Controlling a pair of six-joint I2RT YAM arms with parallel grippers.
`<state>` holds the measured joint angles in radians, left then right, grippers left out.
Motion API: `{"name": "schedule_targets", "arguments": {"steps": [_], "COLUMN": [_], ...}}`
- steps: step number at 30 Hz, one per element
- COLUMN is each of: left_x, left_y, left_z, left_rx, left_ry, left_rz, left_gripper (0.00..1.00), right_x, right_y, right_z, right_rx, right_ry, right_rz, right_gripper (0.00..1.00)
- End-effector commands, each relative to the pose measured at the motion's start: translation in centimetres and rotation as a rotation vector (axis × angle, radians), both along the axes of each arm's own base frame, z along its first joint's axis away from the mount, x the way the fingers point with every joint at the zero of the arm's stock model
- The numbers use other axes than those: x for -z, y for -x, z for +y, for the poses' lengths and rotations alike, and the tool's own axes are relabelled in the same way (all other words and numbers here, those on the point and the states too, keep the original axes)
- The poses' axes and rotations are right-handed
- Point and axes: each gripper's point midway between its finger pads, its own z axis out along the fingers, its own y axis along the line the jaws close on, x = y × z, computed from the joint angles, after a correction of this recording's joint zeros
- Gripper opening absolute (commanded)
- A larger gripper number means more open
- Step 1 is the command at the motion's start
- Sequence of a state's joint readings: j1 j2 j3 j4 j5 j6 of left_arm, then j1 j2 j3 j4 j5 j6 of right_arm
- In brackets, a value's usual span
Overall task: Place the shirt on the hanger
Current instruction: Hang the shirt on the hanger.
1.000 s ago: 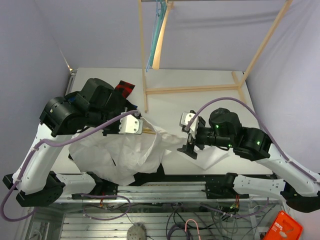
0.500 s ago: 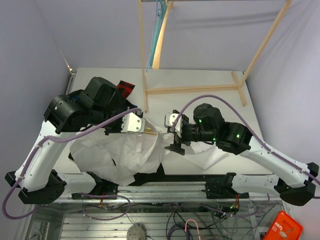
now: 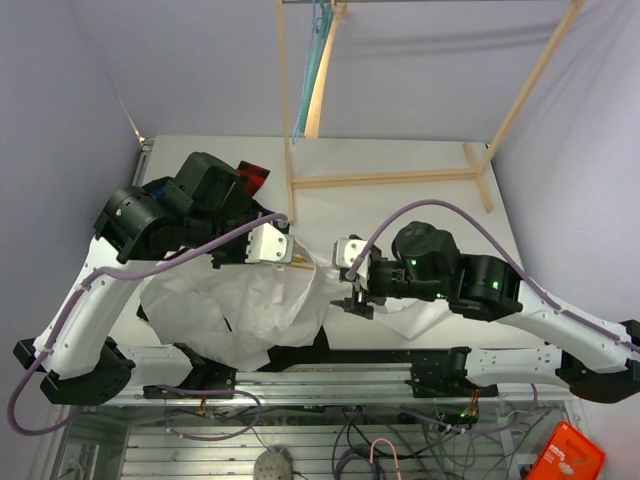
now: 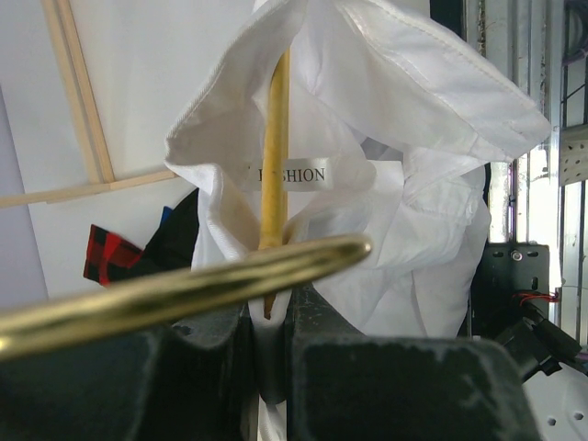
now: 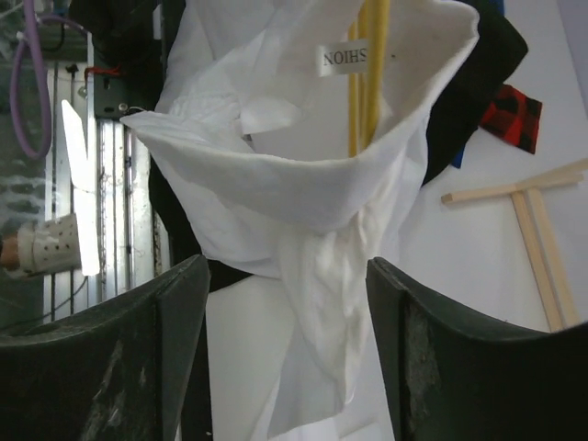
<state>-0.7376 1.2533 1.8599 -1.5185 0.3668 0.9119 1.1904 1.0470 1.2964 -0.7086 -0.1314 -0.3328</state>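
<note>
The white shirt hangs off the table's near edge, its collar lifted at my left gripper. In the left wrist view, that gripper is shut on a fold of shirt together with the lower end of the yellow hanger, which runs up inside the collar. The hanger's brass hook crosses in front of the jaws. My right gripper is open just right of the collar. In the right wrist view, that gripper has shirt fabric hanging beyond its spread fingers, and the hanger shows inside the collar.
A wooden rack frame stands on the table behind the arms. A teal hanger hangs at the top. A red-and-black plaid cloth and a black garment lie by the left arm. An orange object sits below the table at the right.
My right gripper has moved left, from beside the shirt's right part to close by the raised collar. The left gripper still holds the shirt and hanger, almost in the same place.
</note>
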Motion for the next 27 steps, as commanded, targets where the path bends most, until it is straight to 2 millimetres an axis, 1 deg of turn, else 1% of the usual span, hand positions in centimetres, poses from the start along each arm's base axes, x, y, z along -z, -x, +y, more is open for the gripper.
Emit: {"name": "schedule_targets", "arguments": {"steps": [1,3,5,10,16,21,27], "left_x": [-1.1,-1.2,-1.2,-1.1,-1.1,-1.2,-1.2], "left_y": [-0.2,-0.2,-0.1,-0.1,0.0,0.1,0.1], "left_z": [-0.3,-0.4,-0.5,-0.5,-0.6,-0.7,-0.7], "left_rx": [0.007,0.011,0.013,0.015,0.021,0.026,0.026], "left_ry": [0.031,0.037,0.040,0.037,0.041,0.046,0.048], "left_rz": [-0.043,-0.040,-0.035,-0.033,-0.027,-0.023,-0.023], "left_gripper": [0.07,0.07,0.07,0.07,0.07,0.07,0.07], "right_x": [-0.6,0.8,1.5,1.1,1.8,2.0,2.4], "right_y": [-0.1,-0.4,-0.6,-0.3,-0.7,-1.0,-0.9], "right_z": [-0.6,-0.5,-0.4,0.6,1.0,1.1,1.9], "right_rx": [0.052,0.066,0.066,0.027,0.024,0.023,-0.007], "right_ry": [-0.011,0.034,0.046,0.013,0.030,0.030,0.035], "right_rz": [0.029,0.030,0.018,0.010,-0.010,-0.025,-0.031], "right_gripper": [0.69,0.72,0.72,0.69,0.67,0.66,0.60]}}
